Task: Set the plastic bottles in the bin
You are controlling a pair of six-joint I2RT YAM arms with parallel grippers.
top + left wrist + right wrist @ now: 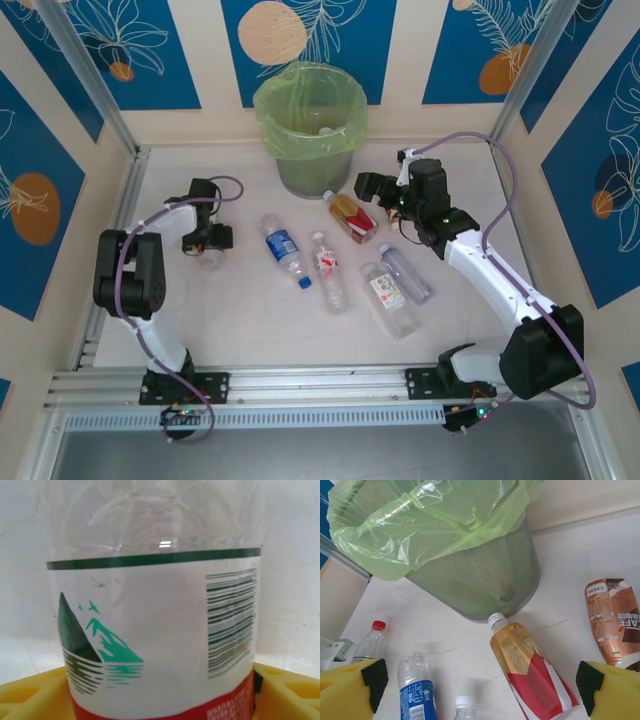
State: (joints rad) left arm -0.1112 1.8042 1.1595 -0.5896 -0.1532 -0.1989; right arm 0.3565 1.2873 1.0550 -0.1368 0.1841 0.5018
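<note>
The bin (310, 125) stands at the back middle, grey mesh with a yellow-green bag (470, 580). Several plastic bottles lie on the table in front of it: an amber one with a red label (350, 215) (535, 675), a blue-labelled one (283, 248) (417, 695), and clear ones (328, 268) (390, 297) (405, 272). A brown bottle (615, 620) lies right of the amber one. My left gripper (205, 245) is down at the left, its yellow pads (30, 695) closing on both sides of a clear white-labelled bottle (155, 630). My right gripper (372, 190) (480, 690) hangs open above the amber bottle.
A red-capped clear bottle (370, 642) and a white-capped one (466, 707) lie near the blue-labelled bottle. Walls and aluminium posts (85, 75) close off the back and sides. Bare tabletop (250, 320) stretches along the front.
</note>
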